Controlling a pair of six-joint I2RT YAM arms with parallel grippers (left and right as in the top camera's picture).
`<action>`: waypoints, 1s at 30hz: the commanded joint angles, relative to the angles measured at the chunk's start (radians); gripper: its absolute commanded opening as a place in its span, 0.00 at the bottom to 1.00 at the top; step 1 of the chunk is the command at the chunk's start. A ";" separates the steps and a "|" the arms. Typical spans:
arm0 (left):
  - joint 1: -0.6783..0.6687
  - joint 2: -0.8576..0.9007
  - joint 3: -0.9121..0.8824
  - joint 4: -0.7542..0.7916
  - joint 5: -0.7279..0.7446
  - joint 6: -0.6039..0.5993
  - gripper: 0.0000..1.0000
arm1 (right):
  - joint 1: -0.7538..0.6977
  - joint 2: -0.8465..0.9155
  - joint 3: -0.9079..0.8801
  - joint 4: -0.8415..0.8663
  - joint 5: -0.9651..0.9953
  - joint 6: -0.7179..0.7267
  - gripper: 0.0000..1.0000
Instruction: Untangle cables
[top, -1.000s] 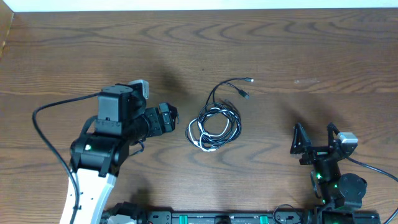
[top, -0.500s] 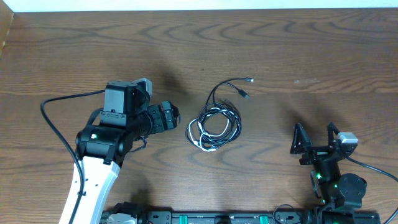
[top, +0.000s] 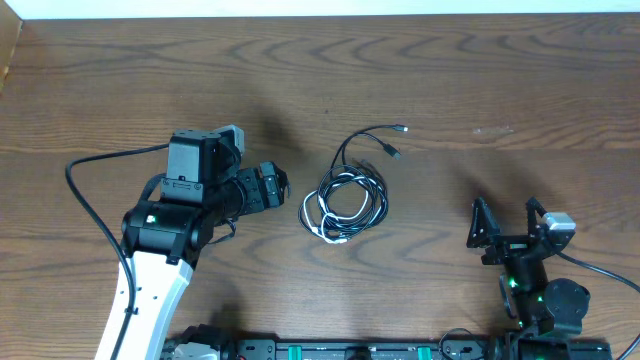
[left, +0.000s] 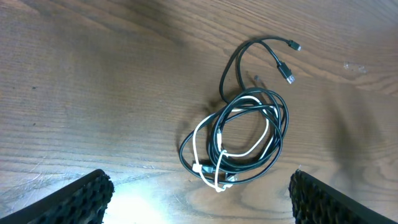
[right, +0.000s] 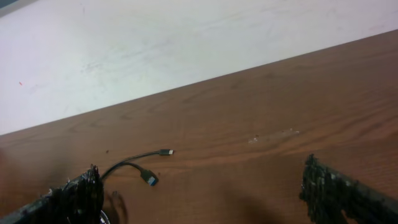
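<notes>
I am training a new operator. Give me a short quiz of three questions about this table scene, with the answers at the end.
1. True or false: the left gripper is gripping the cables.
2. How many cords in the tangle are white? A) none B) one C) three
3. Which gripper stands farther from the cables?

Key:
1. False: it is open and apart from the tangle.
2. B: one white cord loops among the black ones.
3. The right gripper.
</notes>
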 joint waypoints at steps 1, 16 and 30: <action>-0.003 0.000 0.020 0.003 0.005 -0.012 0.91 | -0.005 0.000 -0.001 -0.005 0.007 -0.005 0.99; -0.003 0.000 0.090 0.018 -0.048 -0.012 0.91 | -0.005 0.000 -0.001 -0.005 0.007 -0.005 0.99; -0.003 0.000 0.115 -0.010 -0.047 -0.013 0.91 | -0.005 0.000 -0.001 -0.005 0.007 -0.005 0.99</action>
